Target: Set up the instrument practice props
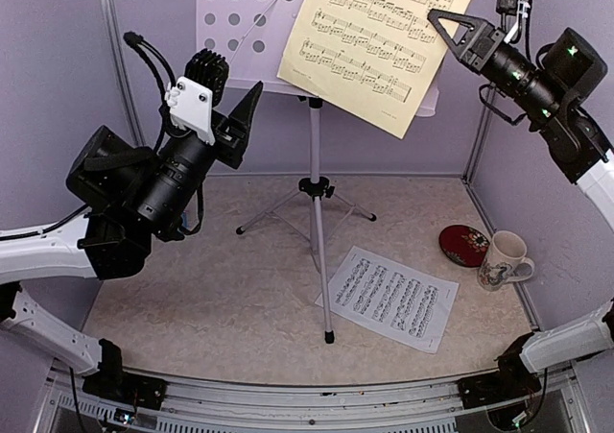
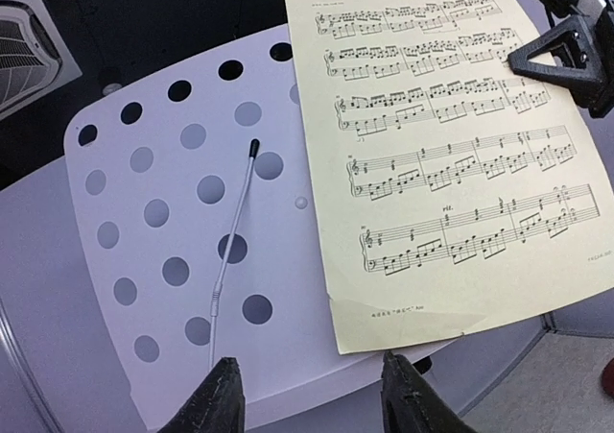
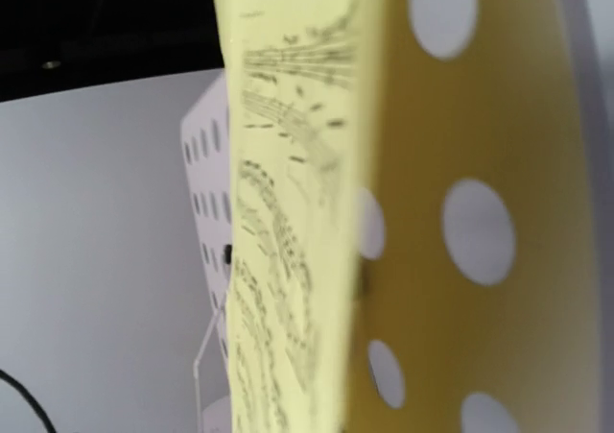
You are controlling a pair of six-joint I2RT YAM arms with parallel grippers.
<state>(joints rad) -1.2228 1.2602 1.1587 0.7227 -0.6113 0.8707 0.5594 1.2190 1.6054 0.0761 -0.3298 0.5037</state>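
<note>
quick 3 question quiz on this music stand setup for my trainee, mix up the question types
1. True or false: the white sheet is on the desk of the stand.
2. Which end effector holds the yellow sheet by its edge? A left, B right, C neither.
3. Fill in: beside the mug lies a red ____.

Key
1. False: it lies on the table.
2. B, the right end effector.
3. disc.
</note>
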